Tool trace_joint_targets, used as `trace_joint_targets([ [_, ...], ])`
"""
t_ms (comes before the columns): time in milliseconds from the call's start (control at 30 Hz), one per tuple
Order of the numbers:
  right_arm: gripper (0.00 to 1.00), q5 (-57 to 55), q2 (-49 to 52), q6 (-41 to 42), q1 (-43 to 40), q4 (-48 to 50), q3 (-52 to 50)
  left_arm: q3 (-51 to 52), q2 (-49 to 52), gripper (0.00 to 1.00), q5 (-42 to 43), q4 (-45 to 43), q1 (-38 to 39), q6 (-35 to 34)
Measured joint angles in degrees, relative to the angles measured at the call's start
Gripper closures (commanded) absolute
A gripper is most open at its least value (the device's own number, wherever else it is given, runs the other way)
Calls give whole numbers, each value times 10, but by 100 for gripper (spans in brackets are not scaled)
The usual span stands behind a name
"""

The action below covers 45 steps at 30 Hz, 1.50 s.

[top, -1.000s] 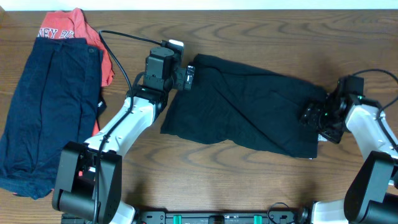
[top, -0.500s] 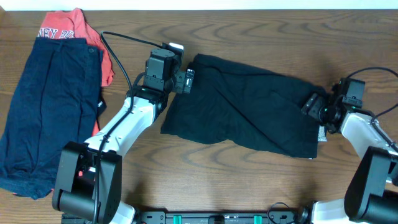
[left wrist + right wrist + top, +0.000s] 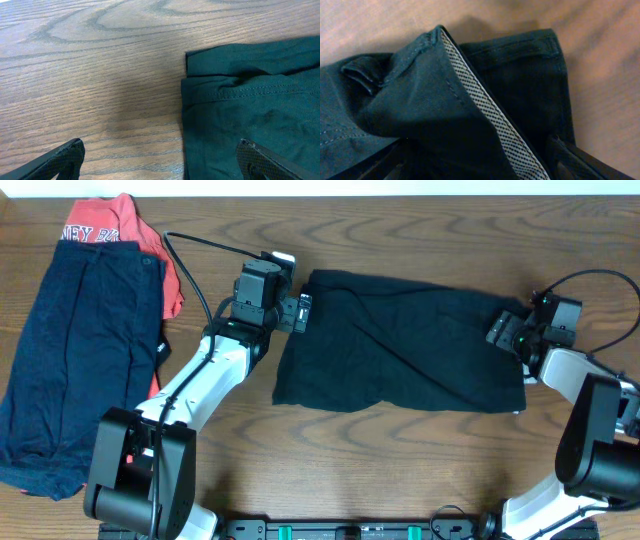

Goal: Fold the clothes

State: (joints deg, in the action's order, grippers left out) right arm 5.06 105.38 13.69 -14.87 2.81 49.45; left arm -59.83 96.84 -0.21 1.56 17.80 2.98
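Observation:
The black garment [image 3: 400,350] lies spread across the middle of the table. My left gripper [image 3: 300,310] hovers open at its top left corner; in the left wrist view one finger [image 3: 65,157] is over bare wood and the other over the cloth [image 3: 240,100]. My right gripper [image 3: 503,335] sits at the garment's top right corner. Its jaws stand wide apart, with a raised fold of black fabric [image 3: 420,110] and its pale grey edge strip [image 3: 490,110] bunched between them. Navy-blue shorts [image 3: 85,350] lie at the far left, on top of the coral-red lettered tee [image 3: 120,225].
A black cable [image 3: 195,265] runs from the left arm past the red tee. Another cable [image 3: 600,280] loops above the right arm. The table's far edge [image 3: 400,192] runs close behind the garments.
My right gripper has moved toward the far edge, and the black garment's right side went with it. The garment now lies straighter and its lower edge sits higher. The left gripper has stayed put.

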Motion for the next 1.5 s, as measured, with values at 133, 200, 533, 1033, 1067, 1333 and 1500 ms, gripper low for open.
trace_joint_targets([
  [133, 17, -2, 27, -17, 0, 67, 2, 0, 0, 2, 9, 0, 0, 0],
  [200, 16, -2, 34, -22, 0, 83, 3, 0, 0, 2, 19, 0, 0, 0],
  [533, 6, 39, 23, -39, -3, -22, 49, 0, 0, 2, 46, 10, 0, -34],
  [1033, 1, 143, -127, -68, -4, -242, 172, 0, 23, 2, 194, 85, 1, -126],
  [1067, 1, 150, -127, -69, -4, -249, 172, 0, 35, 2, 200, 80, 1, -127],
  [1333, 1, 184, -126, -72, -4, -271, 172, 0, 93, 15, 226, 42, 1, -142],
  [1500, 1, 188, -126, -72, -4, -271, 172, 0, 100, 33, 230, 39, 1, -150],
])
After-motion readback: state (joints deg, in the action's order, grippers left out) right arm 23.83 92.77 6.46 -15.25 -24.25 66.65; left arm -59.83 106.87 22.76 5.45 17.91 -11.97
